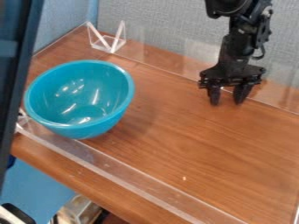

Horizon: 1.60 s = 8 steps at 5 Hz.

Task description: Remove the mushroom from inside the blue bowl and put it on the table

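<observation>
Down front, the clear acrylic wall edges the table, and the blue bowl sits at its left side, with no mushroom visible inside. Farther back, well right of the bowl, the black gripper points down at the wood, jaws partly parted; whether it grips anything, I cannot tell.

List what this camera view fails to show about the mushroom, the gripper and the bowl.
- Mushroom: not visible; the blue bowl looks empty.
- Gripper: too small to tell whether anything sits between its fingers.
- Bowl's far outer side: hidden by its own rim.
- Table: cut off at the right edge.
</observation>
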### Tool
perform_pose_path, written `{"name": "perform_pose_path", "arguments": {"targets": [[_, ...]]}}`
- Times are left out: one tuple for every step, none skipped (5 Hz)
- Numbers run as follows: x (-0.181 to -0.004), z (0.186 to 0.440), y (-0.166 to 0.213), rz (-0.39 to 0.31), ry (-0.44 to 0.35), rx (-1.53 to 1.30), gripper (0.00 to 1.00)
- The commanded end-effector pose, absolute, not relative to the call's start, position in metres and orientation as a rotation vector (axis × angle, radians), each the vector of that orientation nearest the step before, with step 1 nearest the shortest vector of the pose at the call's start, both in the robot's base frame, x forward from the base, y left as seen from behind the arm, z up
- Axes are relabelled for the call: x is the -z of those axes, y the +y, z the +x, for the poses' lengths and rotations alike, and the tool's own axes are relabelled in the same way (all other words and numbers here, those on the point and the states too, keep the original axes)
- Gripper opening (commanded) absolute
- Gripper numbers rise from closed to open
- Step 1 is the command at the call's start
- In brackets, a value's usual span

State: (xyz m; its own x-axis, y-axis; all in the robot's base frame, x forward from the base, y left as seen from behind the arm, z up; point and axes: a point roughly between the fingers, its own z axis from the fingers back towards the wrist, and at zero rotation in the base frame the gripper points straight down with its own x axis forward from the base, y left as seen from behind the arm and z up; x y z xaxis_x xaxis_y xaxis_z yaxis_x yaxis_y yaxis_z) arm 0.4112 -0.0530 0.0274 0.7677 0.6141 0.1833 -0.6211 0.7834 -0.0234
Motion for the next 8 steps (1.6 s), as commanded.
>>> {"name": "perform_pose_path", "arguments": {"targets": [[-0.052,0.417,-0.057,0.030,-0.219,-0.688,0.00],[-0.054,0.407,-0.051,0.041,-0.217,-0.720,0.00],[-0.055,0.397,-0.046,0.053,-0.215,-0.753,0.00],[-0.054,0.396,-0.042,0.069,-0.211,-0.788,0.00],[-0.053,0.397,-0.038,0.084,-0.208,-0.822,0.00],[-0.054,0.397,-0.033,0.098,-0.207,-0.854,0.00],[-0.054,0.396,-0.034,0.098,-0.209,-0.783,1.00],[-0.057,0.395,-0.035,0.098,-0.212,-0.711,0.00]]}}
